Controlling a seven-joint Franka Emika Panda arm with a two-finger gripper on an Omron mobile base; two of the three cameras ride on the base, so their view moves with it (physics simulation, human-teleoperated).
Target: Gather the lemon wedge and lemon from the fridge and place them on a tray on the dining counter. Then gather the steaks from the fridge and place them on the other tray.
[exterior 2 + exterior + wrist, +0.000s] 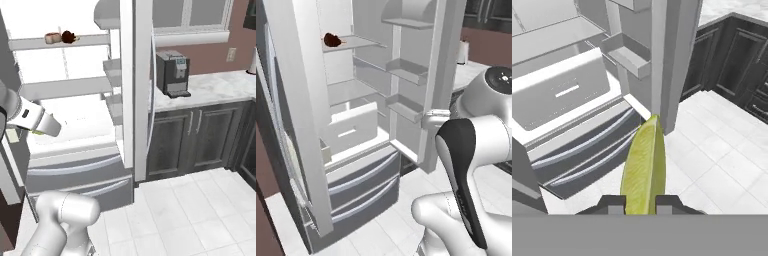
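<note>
My gripper is shut on the lemon wedge, a narrow yellow-green slice standing up between the two dark fingertips. It hangs in front of the open fridge, above the floor near the lower drawers. From the right base view a sliver of the lemon wedge peeks out under the white hand. On the fridge's upper shelf lie the steaks, one dark red and one paler; the dark steak sits just to the right of the paler one in the right base view. The whole lemon and the trays are out of view.
The right fridge door stands open with several bins on its inside. The left door is close on the left. A coffee machine stands on a marble counter over dark cabinets. White tiled floor lies to the right.
</note>
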